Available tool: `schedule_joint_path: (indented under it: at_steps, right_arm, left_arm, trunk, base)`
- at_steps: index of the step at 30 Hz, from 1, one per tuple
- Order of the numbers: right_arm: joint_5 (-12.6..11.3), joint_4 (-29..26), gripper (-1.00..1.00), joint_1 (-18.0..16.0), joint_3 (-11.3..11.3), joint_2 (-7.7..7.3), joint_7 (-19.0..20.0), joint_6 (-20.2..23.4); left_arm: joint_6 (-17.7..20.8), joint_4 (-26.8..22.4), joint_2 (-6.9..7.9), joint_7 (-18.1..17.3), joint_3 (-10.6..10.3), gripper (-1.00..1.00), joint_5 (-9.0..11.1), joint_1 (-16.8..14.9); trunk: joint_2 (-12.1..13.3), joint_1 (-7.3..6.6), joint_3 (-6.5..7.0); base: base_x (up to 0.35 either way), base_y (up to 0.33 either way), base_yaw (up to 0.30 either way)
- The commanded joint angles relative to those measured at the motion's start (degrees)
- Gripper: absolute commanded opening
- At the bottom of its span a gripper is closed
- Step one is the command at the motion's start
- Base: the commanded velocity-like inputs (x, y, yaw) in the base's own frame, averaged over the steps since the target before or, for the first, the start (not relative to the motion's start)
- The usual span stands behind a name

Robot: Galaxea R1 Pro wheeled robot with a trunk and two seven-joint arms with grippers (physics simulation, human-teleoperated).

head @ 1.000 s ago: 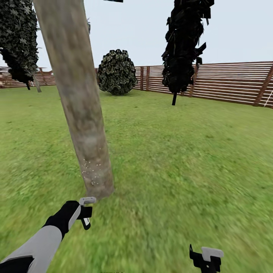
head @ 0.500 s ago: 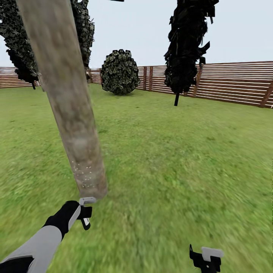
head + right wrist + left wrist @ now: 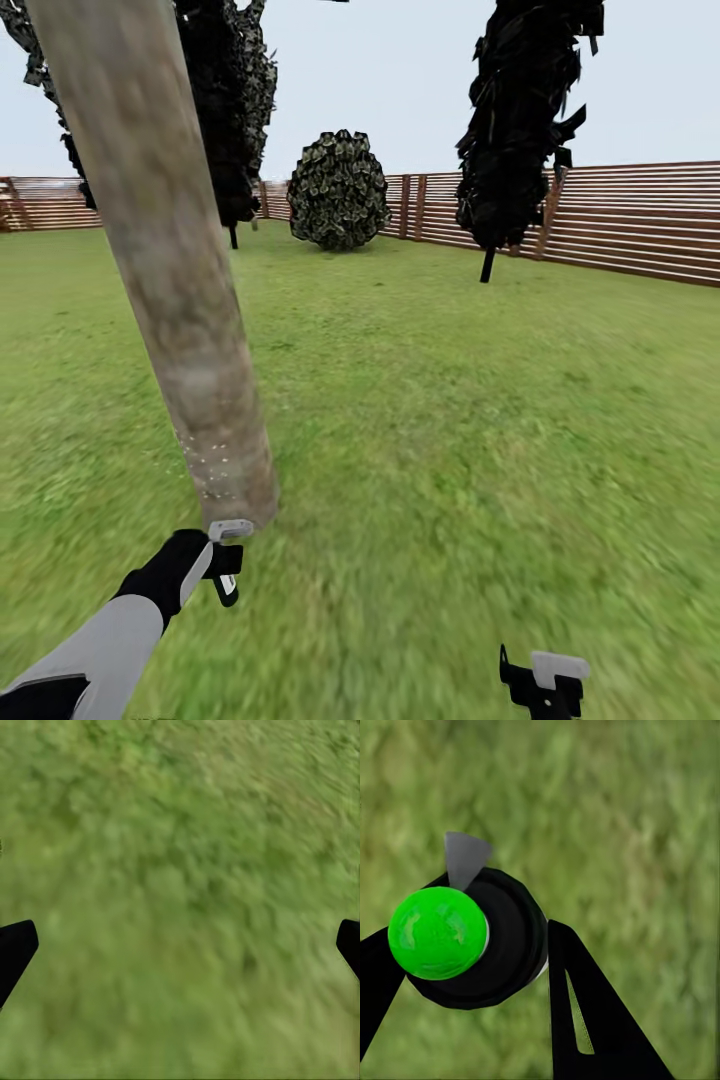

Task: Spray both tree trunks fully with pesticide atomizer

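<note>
Gripping atomizer (image 3: 465, 945) between left fingers (image 3: 585, 1020) — right fingers (image 3: 15, 949) spread wide over grass (image 3: 180, 870).

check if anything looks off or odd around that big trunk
Nothing damaged. The tree trunk appears tilted in the head view, and white pesticide specks dot just its base, the rest bare. The left gripper holds the atomizer.

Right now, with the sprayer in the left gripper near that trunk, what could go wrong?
1. Coverage: white specks of pesticide show only low on the tree trunk; the upper part looks bare and could be missed.
2. Contact: the left gripper sits close to the trunk base, so a forward move might bump it.
3. Aim: the atomizer appears to face the grass, so spray may be wasted.
</note>
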Motion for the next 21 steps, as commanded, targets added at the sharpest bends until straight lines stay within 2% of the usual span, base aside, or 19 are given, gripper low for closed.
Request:
schedule_joint_path:
  at_steps: [1, 5, 17, 21]
  right_arm:
    - [0.62, 0.05, 1.0, -0.03, -0.32, 0.0, -0.3, -0.1]
    - [0.61, 0.05, 1.0, -0.03, -0.32, 0.0, -0.3, -0.09]
    - [0.6, 0.05, 1.0, -0.03, -0.32, 0.0, -0.3, -0.1]
    - [0.61, 0.05, 1.0, -0.03, -0.32, 0.0, -0.3, -0.09]
  left_arm:
    - [0.31, -0.08, -0.03, -0.22, 0.34, -1.0, -0.19, -0.04]
    - [0.31, -0.08, -0.05, -0.22, 0.34, -1.0, -0.19, -0.04]
    - [0.31, -0.08, -0.14, -0.22, 0.32, -1.0, -0.19, -0.04]
    - [0.28, -0.16, -0.15, -0.22, 0.34, -1.0, -0.19, -0.04]
  trunk:
    - [-0.02, 0.0, -0.05]
    - [-0.02, 0.0, -0.05]
    - [-0.02, 0.0, -0.05]
    - [-0.02, 0.0, -0.05]
  base:
    - [0.141, -0.274, 0.276]
    - [0.141, -0.274, 0.253]
    - [0.131, -0.274, 0.019]
    - [0.013, -0.276, 0.218]
